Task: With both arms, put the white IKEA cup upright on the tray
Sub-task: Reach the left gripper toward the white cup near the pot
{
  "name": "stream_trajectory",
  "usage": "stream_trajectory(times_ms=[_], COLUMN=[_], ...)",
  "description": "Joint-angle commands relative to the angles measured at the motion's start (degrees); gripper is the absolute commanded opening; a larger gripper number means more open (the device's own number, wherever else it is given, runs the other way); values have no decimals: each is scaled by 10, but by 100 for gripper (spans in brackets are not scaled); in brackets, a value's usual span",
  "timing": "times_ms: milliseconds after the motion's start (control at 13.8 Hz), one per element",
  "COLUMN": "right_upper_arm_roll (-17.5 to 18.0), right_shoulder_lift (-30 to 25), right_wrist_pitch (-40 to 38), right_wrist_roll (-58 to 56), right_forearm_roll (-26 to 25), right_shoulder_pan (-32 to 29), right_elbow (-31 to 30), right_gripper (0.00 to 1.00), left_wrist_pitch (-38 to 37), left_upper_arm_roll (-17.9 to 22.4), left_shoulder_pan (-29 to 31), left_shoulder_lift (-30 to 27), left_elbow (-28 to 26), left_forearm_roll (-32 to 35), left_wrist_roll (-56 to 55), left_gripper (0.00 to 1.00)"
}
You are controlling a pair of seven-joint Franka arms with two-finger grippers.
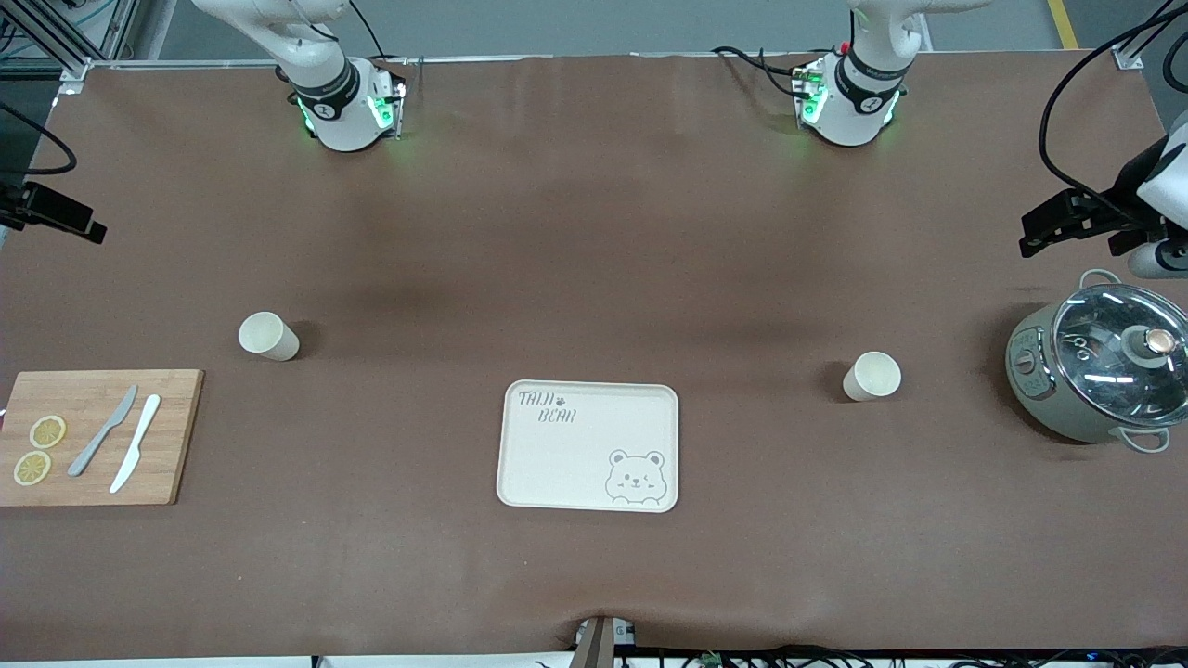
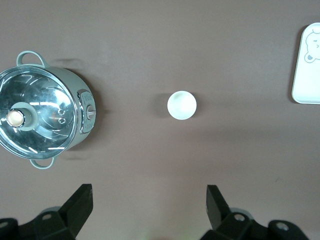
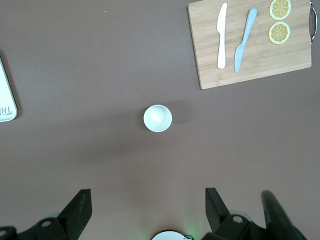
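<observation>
1. My left gripper (image 2: 147,210) is hanging with its fingers spread wide apart and holding nothing, high over the tabletop (image 1: 594,232) at my left arm's end.
2. Under it, one white cup (image 2: 182,105) is standing upright on the tabletop, mouth up, between the tray (image 2: 307,65) and a lidded cooking pot (image 2: 42,116).
3. My right gripper (image 3: 147,210) is likewise hanging with fingers wide apart and holding nothing, over my right arm's end of the tabletop.
4. Below it, a second white cup (image 3: 158,118) is standing upright, near a bamboo cutting board (image 3: 252,62).
5. The board is carrying a white knife (image 3: 221,35), a grey knife (image 3: 244,40) and two lemon slices (image 3: 279,20).
6. The cream tray is lying flat mid-table between the two cups, nearer the front camera than both, with nothing on it.
</observation>
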Motion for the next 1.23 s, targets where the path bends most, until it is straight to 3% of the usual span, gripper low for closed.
stream_trajectory(times_ms=[0, 362, 868, 1157], right_upper_arm_roll=[8, 8, 8, 8], right_shoulder_lift=[2, 2, 24, 32], right_wrist_pitch=[2, 2, 10, 14], right_wrist_roll=[5, 5, 1, 1], right_forearm_roll=[2, 2, 10, 7], right_shoulder_pan=[-9, -10, -10, -12], right_elbow=[4, 4, 10, 11], right_gripper=[100, 100, 100, 100], left_wrist_pitch=[-9, -8, 16, 78], left_upper_arm_roll=[-2, 0, 1, 1], left_shoulder_pan=[1, 6, 3, 5], left_shoulder_lift=[-3, 4, 77, 97], left_elbow=[6, 16, 15, -45], left_forearm_roll=[6, 5, 6, 6], left_wrist_roll=[5, 7, 3, -3], left_gripper=[100, 100, 100, 100])
